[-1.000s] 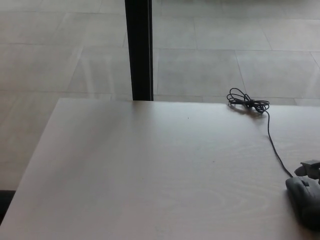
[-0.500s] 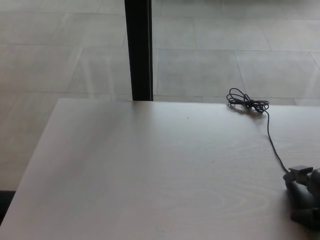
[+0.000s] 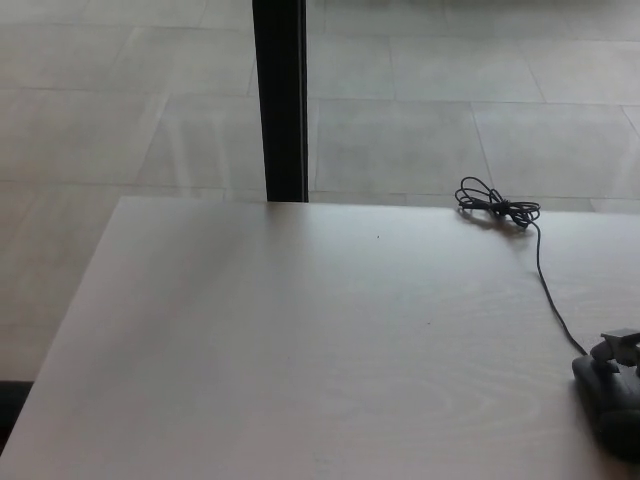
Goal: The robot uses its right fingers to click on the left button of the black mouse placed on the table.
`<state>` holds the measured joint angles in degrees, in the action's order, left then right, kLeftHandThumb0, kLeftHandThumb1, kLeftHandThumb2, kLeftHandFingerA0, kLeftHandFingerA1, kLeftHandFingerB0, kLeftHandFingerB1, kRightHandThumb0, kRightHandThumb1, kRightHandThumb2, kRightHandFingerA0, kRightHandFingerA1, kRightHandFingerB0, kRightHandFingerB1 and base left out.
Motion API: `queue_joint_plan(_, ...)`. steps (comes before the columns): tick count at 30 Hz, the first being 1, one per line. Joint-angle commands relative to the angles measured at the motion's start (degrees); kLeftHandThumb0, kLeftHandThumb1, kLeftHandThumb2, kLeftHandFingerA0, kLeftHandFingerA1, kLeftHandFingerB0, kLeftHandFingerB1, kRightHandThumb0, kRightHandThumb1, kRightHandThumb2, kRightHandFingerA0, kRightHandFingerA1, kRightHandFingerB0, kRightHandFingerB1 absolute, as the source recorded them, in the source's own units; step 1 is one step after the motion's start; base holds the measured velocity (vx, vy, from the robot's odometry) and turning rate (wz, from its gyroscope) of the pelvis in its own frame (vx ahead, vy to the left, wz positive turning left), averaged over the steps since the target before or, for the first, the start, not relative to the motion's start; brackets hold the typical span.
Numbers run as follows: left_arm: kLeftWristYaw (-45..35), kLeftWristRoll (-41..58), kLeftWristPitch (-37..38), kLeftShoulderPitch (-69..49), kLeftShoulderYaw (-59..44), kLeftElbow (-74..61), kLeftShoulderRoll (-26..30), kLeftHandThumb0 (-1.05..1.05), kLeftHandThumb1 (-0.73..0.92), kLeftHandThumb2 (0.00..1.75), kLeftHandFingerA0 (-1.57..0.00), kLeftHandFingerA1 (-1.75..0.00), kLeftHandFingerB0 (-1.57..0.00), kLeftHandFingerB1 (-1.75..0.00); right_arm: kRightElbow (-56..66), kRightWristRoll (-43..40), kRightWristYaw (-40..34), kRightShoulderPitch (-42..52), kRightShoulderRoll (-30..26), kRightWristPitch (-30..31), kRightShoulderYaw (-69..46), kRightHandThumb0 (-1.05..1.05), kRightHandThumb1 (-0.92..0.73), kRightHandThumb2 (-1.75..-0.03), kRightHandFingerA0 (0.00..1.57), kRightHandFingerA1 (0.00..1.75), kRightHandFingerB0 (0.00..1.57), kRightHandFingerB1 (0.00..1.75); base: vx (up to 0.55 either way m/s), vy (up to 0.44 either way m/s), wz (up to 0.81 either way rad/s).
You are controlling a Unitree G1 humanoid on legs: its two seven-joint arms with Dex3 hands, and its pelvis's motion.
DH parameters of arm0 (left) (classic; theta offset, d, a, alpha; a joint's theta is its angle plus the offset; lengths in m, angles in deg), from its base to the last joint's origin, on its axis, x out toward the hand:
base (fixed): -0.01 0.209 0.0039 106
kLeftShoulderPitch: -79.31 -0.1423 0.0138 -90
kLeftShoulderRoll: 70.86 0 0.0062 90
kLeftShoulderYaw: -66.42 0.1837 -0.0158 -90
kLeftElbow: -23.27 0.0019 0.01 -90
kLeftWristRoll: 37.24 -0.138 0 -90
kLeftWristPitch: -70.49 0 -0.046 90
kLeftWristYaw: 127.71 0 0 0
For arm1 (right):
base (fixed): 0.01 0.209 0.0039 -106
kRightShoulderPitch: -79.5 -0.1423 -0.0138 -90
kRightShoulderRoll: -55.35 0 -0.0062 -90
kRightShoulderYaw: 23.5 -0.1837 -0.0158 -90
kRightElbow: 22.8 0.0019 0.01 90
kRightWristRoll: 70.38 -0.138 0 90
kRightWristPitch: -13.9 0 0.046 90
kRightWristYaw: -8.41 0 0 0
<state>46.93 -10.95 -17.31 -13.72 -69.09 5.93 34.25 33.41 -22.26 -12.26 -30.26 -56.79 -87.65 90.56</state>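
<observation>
Head view: my worktop (image 3: 300, 340) fills the lower two thirds of the frame, pale with a faint wood grain, its far edge running across the middle. Beyond it lies a floor (image 3: 120, 110) of large grey tiles, and a black post (image 3: 280, 100) stands upright from the top of the frame down to the worktop's far edge, left of centre.

The mouse (image 3: 606, 405) sits at the lower right corner of the frame, on the worktop near its right side, dark and partly cut off by the frame's edge. Its cable (image 3: 548, 290) leaves the front of the mouse and runs up and slightly left across the worktop to a small tangled bundle (image 3: 495, 207) lying at the far edge, right of centre.

My right robot hand (image 3: 624, 350) shows only as a small dark piece at the right edge of the frame, just over the front of the mouse. It is touching or all but touching the mouse; I cannot tell which, nor which button it is over. I cannot tell whether its fingers are spread or closed. My left robot hand does not show.
</observation>
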Motion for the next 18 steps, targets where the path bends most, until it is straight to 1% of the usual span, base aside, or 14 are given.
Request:
queue_joint_plan(1, -0.01, 0.40, 1.68, -0.30, 0.25, -0.15, 0.67, -0.92, 0.92, 0.79, -0.67, -0.68, -0.38, -0.41, -0.83, 0.78, 2.65, 1.56, -0.68, 1.03, 0.70, -0.60, -0.64, -0.64, 0.86, 1.62, 0.55, 0.41, 0.00, 0.000, 0.00)
queue_joint_plan(2, 0.00, 0.45, 1.72, -0.27, 0.24, -0.20, 0.62, -0.92, 0.92, 0.79, -0.67, -0.68, -0.38, -0.41, -0.66, 0.66, 3.23, 1.56, -0.51, 1.15, 0.79, -0.60, -0.64, -0.64, 0.86, 1.62, 0.55, 0.41, 0.00, 0.000, 0.00)
queue_joint_plan(3, -0.25, 0.62, 1.70, -0.24, 0.11, -0.14, 0.59, -0.90, 0.79, 1.19, -0.60, -0.71, -0.31, -0.52, -0.82, 0.76, 3.28, 1.45, -0.40, 0.89, 1.03, -0.61, -0.64, -0.64, 0.87, 1.59, 0.55, 0.40, 0.00, 0.000, 0.00)
queue_joint_plan(5, -0.29, 0.73, 1.53, -0.23, 0.00, 0.00, 0.56, -0.89, 0.79, 1.19, -0.58, -0.70, -0.32, -0.52, -0.57, 1.52, 3.52, 1.41, -0.21, 0.86, 1.86, -0.63, -0.65, -0.65, 0.88, 1.61, 0.56, 0.40, 0.00, 0.000, 0.00)
queue_joint_plan(6, -0.27, 0.82, 1.64, -0.29, -0.10, -0.01, 0.52, -0.93, 0.92, 0.80, -0.60, -0.65, -0.36, -0.41, -0.51, 1.97, 2.11, 1.58, -0.01, 0.61, 2.16, -0.62, -0.63, -0.64, 0.89, 1.63, 0.58, 0.41, 0.00, 0.000, 0.00)
queue_joint_plan(7, -0.69, 0.92, 2.15, -0.55, -0.23, 0.07, 0.34, -0.90, 0.80, 1.19, -0.55, -0.70, -0.31, -0.52, -0.57, 2.46, 1.21, 1.60, -0.07, 0.18, 2.61, -0.62, -0.63, -0.64, 0.89, 1.64, 0.59, 0.42, 0.00, 0.000, 0.00)
queue_joint_plan(8, -1.17, 1.08, 2.10, -0.67, -0.35, 0.06, 0.29, -0.99, 0.82, 0.93, -0.55, -0.67, -0.31, -0.46, 0.02, 1.85, 2.38, 1.86, -0.12, 0.31, 2.47, -0.61, -0.63, -0.64, 0.88, 1.64, 0.58, 0.41, 0.00, 0.000, 0.00)
queue_joint_plan(9, -1.15, 0.90, 2.37, -0.78, -0.22, 0.05, 0.27, -0.90, 0.80, 1.19, -0.51, -0.68, -0.31, -0.52, 0.06, 1.45, 2.81, 1.95, -0.11, 0.35, 2.45, -0.61, -0.63, -0.64, 0.86, 1.62, 0.57, 0.41, 0.00, 0.000, 0.00)
queue_joint_plan(10, -1.50, 0.85, 2.78, -0.96, -0.18, -0.08, 0.21, -0.91, 0.82, 1.21, -0.57, -0.71, -0.31, -0.53, -0.19, 0.93, 3.33, 2.00, -0.11, 0.22, 2.36, -0.62, -0.63, -0.64, 0.88, 1.59, 0.57, 0.41, 0.00, 0.000, 0.00)
queue_joint_plan(11, -1.91, 1.34, 2.48, -1.07, -0.57, -0.24, 0.25, -0.96, 0.92, 0.83, -0.53, -0.65, -0.33, -0.43, -1.25, 1.22, 2.97, 1.85, -0.32, 0.16, 2.69, -0.64, -0.64, -0.63, 0.89, 1.46, 0.58, 0.41, 0.00, 0.000, 0.00)
queue_joint_plan(13, -1.34, 1.28, 2.74, -1.00, -0.68, -0.06, 0.39, -0.97, 0.92, 0.83, -0.58, -0.67, -0.39, -0.45, -3.08, 1.48, 2.06, 1.34, 0.00, 0.16, 3.10, -0.66, -0.63, -0.63, 0.89, 1.46, 0.58, 0.41, 0.00, 0.000, 0.00)
queue_joint_plan(15, -1.82, 1.53, 2.77, -0.99, -0.86, -0.06, 0.44, -0.97, 0.92, 0.83, -0.57, -0.66, -0.38, -0.45, -4.47, 1.76, 1.22, 1.15, -0.07, -0.12, 3.59, -0.67, -0.63, -0.65, 0.90, 1.51, 0.58, 0.42, 0.00, 0.000, 0.00)
queue_joint_plan(16, -1.81, 1.53, 2.85, -0.99, -0.84, -0.11, 0.41, -0.91, 0.80, 1.20, -0.53, -0.69, -0.32, -0.53, -4.73, 1.59, 1.14, 1.10, -0.08, -0.26, 3.63, -0.64, -0.66, -0.60, 0.89, 1.50, 0.58, 0.40, 0.00, 0.000, 0.00)
queue_joint_plan(18, -1.78, 1.65, 2.97, -0.99, -0.77, -0.17, 0.35, -0.91, 0.80, 1.20, -0.53, -0.69, -0.32, -0.53, -5.20, 1.36, 1.05, 0.87, -0.05, -0.51, 3.72, -0.64, -0.66, -0.60, 0.89, 1.50, 0.58, 0.40, 0.00, 0.000, 0.00)
